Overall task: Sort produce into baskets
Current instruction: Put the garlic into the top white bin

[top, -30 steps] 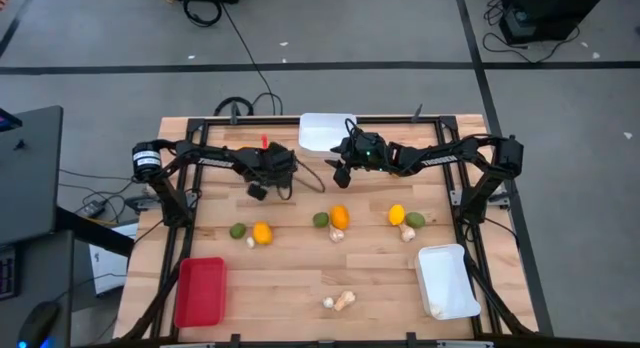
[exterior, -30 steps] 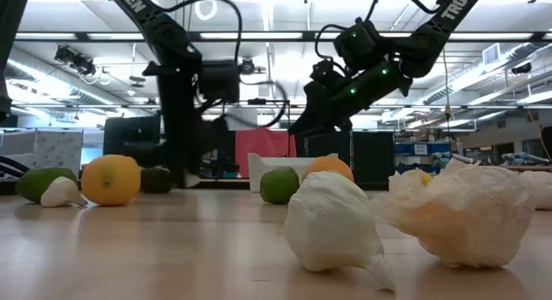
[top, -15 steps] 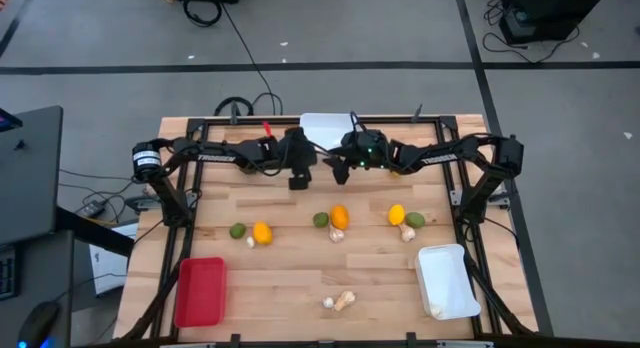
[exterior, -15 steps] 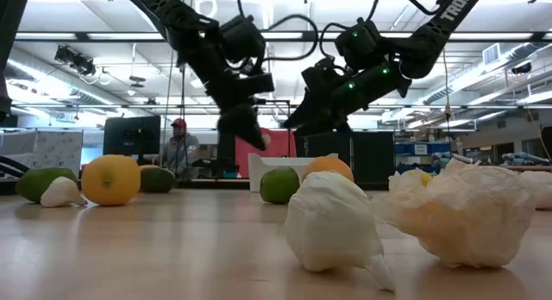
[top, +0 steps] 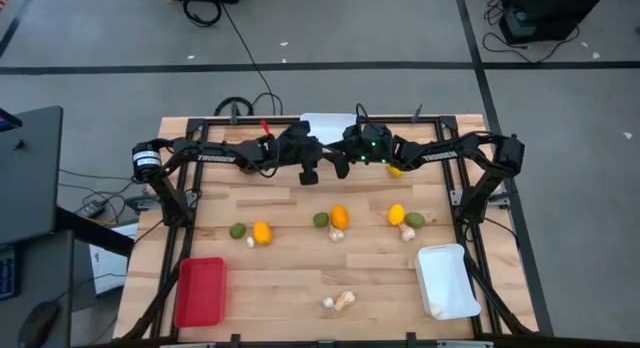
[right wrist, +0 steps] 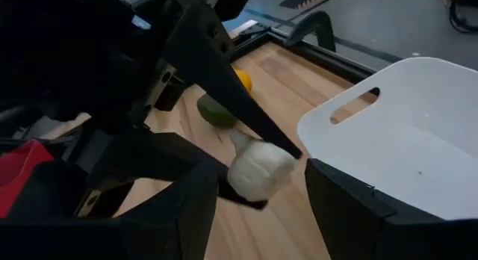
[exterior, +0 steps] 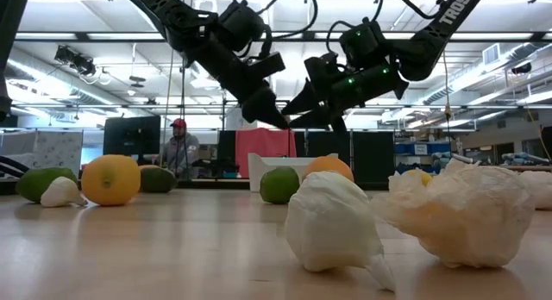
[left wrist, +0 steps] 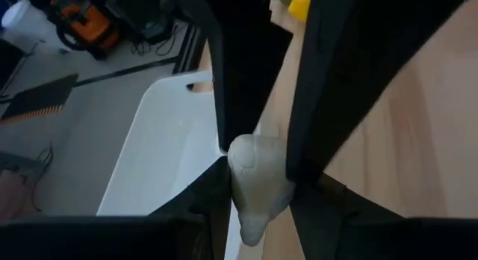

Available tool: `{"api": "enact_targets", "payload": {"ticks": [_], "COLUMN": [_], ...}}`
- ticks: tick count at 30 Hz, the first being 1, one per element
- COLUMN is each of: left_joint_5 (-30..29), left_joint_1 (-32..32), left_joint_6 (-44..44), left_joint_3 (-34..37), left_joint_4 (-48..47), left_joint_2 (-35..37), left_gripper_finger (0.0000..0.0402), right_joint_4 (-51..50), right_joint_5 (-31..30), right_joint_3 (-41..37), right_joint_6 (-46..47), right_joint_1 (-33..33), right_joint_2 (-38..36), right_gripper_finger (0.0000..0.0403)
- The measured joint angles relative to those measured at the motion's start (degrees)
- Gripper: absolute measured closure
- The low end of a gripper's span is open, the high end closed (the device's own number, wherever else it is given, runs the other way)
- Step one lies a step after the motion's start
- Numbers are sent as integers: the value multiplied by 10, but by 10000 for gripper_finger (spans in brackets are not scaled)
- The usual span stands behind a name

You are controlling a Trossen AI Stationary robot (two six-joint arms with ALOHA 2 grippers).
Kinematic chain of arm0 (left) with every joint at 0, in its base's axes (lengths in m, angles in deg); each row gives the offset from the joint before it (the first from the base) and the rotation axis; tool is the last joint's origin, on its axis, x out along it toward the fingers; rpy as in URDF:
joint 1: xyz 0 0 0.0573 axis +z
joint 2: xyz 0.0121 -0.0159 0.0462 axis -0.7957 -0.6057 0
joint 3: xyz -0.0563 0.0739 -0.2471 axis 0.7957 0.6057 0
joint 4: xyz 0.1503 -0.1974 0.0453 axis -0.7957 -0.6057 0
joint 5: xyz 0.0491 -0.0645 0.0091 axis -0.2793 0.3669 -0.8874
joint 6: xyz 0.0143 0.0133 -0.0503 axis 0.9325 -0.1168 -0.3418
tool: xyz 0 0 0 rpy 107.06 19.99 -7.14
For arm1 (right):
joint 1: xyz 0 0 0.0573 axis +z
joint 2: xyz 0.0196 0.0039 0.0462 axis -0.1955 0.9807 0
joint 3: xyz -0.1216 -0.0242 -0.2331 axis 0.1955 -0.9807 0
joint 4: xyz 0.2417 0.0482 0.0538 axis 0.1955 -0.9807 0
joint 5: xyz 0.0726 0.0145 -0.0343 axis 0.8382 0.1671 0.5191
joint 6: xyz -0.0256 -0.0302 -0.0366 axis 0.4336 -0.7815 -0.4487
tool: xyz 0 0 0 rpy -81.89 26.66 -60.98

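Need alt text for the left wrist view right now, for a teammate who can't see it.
The left gripper holds a pale, bulb-shaped piece of produce between its dark jaws, just beside the rim of a white basket. Light wooden table lies on the other side, with something yellow at the frame's edge.

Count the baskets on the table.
3: a red basket at the near-left corner, a white basket at the near-right corner, and a white basket at the far edge, partly hidden under the arms.

Open-plan lab: ceiling strip lights [exterior: 78,37], monitors [exterior: 131,134], floor cables [top: 240,43].
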Motion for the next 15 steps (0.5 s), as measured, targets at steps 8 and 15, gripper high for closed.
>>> {"api": "enact_targets", "payload": {"ticks": [8,15], "left_joint_5": [-2,-44], "left_joint_1": [-20,-22], "left_joint_6": [31,24], "left_joint_3": [1,1], "left_joint_4": [15,14], "left_joint_2": [0,0], "left_gripper_finger": [275,274], "right_joint_4": [-1,-5], "right_joint_5": [-7,-9], "right_joint_3": [0,0], "right_joint_6": [11,6], "right_joint_1": [6,6], "right_joint_2": [-1,-1], "right_gripper_finger": [242,351]}}
